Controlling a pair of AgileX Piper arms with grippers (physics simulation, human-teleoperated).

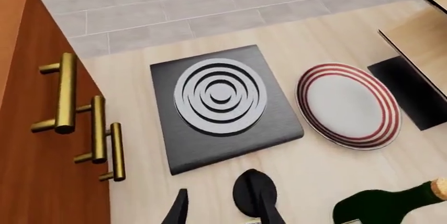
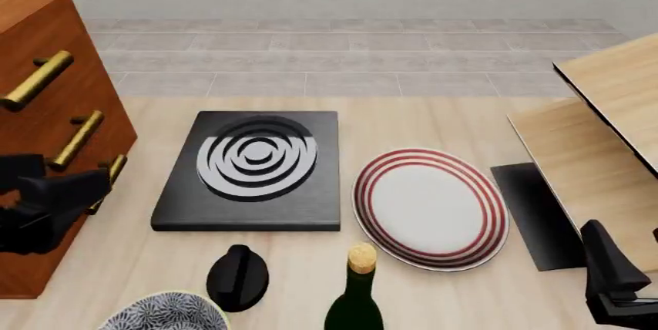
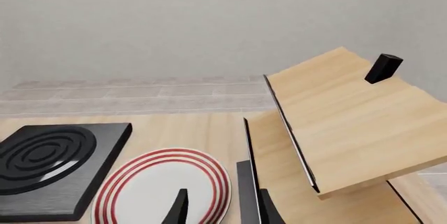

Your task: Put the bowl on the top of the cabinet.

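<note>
Both of my pincers hold nothing: my left pincer [image 1: 220,208] hangs with its fingers apart to the left of the black stove plate [image 2: 252,170], and my right pincer [image 3: 223,211] is open too, over the plate with red rings [image 2: 432,207]. My bowl [image 2: 165,313] sits at the near edge of the table, left of the green bottle [image 2: 356,299]. Beside it, the brown cabinet [image 2: 46,114] stands at the far left.

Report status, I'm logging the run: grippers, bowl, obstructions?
Left gripper open, empty. Right gripper open, empty. Bowl on table at near edge, not yet on cabinet. Bottle and black knob close beside it.
</note>
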